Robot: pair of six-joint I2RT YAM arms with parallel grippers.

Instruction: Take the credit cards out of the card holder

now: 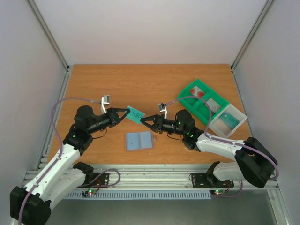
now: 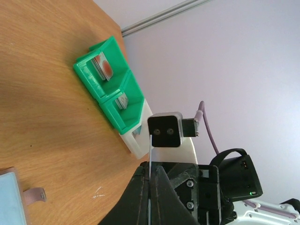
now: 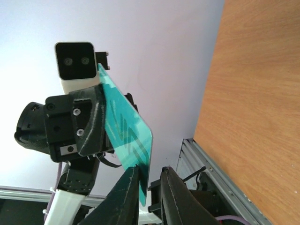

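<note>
My left gripper (image 1: 125,114) is shut on a teal-green credit card (image 1: 136,113) and holds it in the air above the table. The left wrist view shows the card edge-on (image 2: 150,159) between the shut fingers. My right gripper (image 1: 144,120) faces it. Its jaws are open, with the card's near corner (image 3: 145,187) between them, close to the left finger (image 3: 132,180) and with a gap to the other. The card holder (image 1: 139,140) lies open and flat on the table below, grey-blue side up. Its edge also shows in the left wrist view (image 2: 10,199).
A green compartmented tray (image 1: 187,90) with a white end section sits at the right rear. It holds a red card (image 1: 200,93), a grey card (image 1: 214,104) and a teal card (image 1: 228,119). The tray also shows in the left wrist view (image 2: 112,101). Walls close in the table's sides.
</note>
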